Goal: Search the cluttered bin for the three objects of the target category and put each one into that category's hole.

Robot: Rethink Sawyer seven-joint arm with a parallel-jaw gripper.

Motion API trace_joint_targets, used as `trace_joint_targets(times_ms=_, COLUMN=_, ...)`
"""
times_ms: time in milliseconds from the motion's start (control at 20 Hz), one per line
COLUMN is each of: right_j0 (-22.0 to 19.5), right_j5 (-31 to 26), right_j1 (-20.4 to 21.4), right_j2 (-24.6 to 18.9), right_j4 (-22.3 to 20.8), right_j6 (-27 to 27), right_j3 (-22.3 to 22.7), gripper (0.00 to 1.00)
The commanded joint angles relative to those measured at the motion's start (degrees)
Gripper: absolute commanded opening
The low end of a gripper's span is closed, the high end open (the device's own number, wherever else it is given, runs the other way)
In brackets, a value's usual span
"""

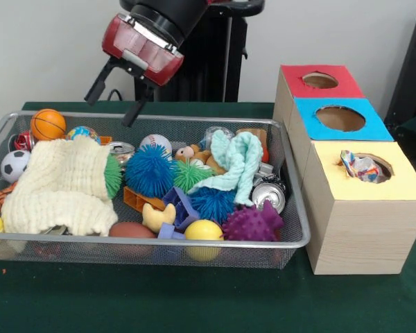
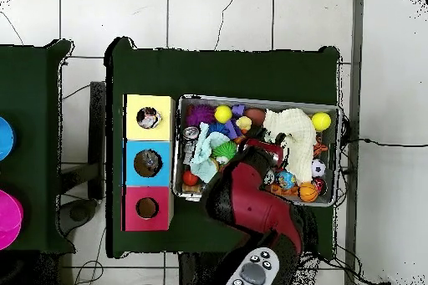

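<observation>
My gripper [image 1: 113,104] hangs open and empty above the back left of the wire bin [image 1: 159,243], over the edge of a cream cloth, with an orange basketball [image 1: 48,124] off to one side. The bin also holds a soccer ball [image 1: 14,165], a baseball [image 1: 155,143], a blue spiky ball [image 1: 149,168], a green spiky ball [image 1: 189,173], a purple spiky ball [image 1: 253,223], a yellow ball [image 1: 204,230], a mint cloth [image 1: 236,163] and a crushed can [image 1: 269,194]. In the overhead view the red arm [image 2: 251,194] reaches over the bin [image 2: 176,156] and covers its middle.
A wooden box to the right of the bin has a red hole [image 1: 319,80], a blue hole [image 1: 340,118] and a yellow hole [image 1: 366,166]. Something crumpled shows inside the yellow hole. Round blue and pink shapes [image 2: 4,206] lie on a second table.
</observation>
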State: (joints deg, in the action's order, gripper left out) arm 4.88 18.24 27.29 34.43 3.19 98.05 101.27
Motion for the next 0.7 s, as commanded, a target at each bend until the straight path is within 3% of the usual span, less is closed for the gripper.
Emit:
trace_joint_targets(times_ms=50, right_j0=-8.41, right_j5=4.47, right_j1=-2.28, right_j2=-12.56, right_j4=-6.19, right_j6=13.50, right_j3=5.24, gripper=1.00)
trace_joint_targets(times_ms=200, right_j0=-13.12, right_j5=7.83, right_j1=-3.44, right_j2=-17.39, right_j4=-9.59, right_j6=15.29, right_j3=5.44, gripper=1.00)
trace_joint_targets(times_ms=500, right_j0=-16.62, right_j5=14.55, right_j1=-7.16, right_j2=-19.99, right_j4=-11.35, right_j6=15.64, right_j3=3.19, gripper=1.00)
trace_joint_targets(times_ms=700, right_j0=-18.98, right_j5=15.54, right_j1=-8.71, right_j2=-22.04, right_j4=-12.72, right_j6=14.93, right_j3=1.93, gripper=1.00)
